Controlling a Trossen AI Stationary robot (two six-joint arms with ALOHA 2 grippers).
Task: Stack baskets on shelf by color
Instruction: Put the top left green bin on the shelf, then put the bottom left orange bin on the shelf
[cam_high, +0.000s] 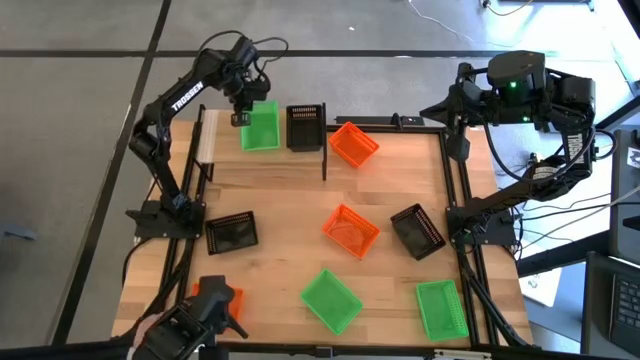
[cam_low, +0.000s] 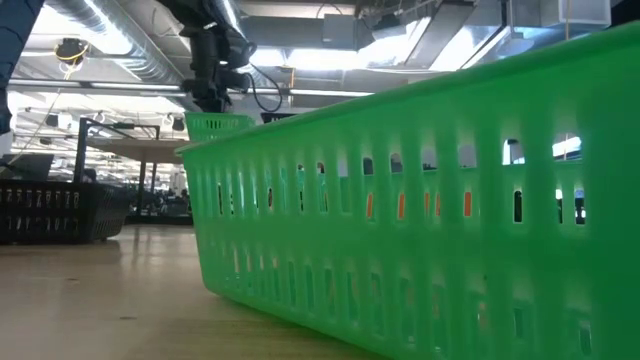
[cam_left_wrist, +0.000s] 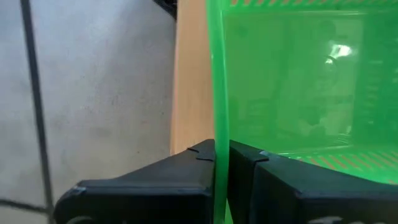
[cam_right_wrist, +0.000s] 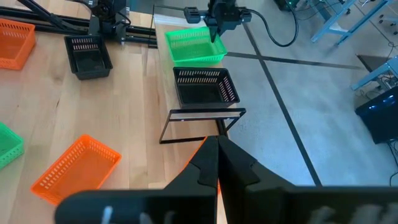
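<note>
Currently the left tool is clamped on one thin wall of a green basket at the shelf, twelve o'clock on the table. Likely light, springy plastic; the rim suits pinching. The right tool, fingers together, waits at two o'clock.

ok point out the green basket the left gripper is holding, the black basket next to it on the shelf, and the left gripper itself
green basket (cam_high: 262, 128), high view, on its floor
black basket (cam_high: 305, 127), high view, on its inside
left gripper (cam_left_wrist: 222, 163), left wrist view, between the fingertips clamping the green wall
</note>
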